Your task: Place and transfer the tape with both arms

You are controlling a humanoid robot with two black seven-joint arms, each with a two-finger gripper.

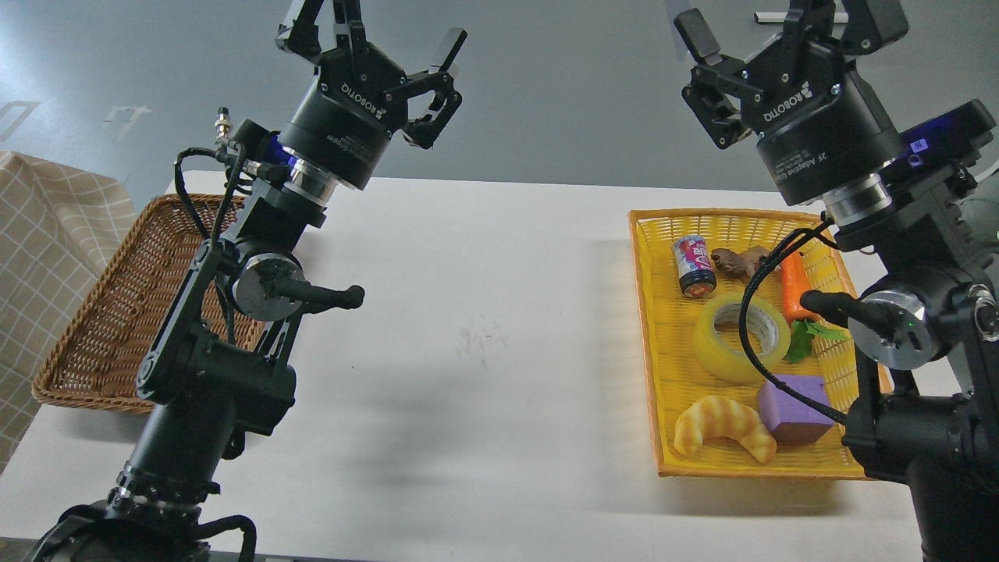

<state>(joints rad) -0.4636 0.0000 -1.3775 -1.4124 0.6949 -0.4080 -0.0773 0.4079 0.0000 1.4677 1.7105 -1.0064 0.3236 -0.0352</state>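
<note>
The tape (pixel 737 338), a translucent yellow roll with a grey-white core, lies flat in the middle of the yellow basket (pixel 649 312) at the right of the white table. My right gripper (pixel 780 23) is raised high above the basket's far end, jaws open and empty, one finger partly cut off by the top edge. My left gripper (pixel 375 31) is raised above the table's far left part, jaws open and empty, well away from the tape.
The yellow basket also holds a small can (pixel 694 266), a brown toy (pixel 737 261), a carrot (pixel 794 287), a purple block (pixel 796 408) and a croissant (pixel 722 427). A brown wicker basket (pixel 109 312) stands at the left. A checked cloth (pixel 47 234) hangs beside it.
</note>
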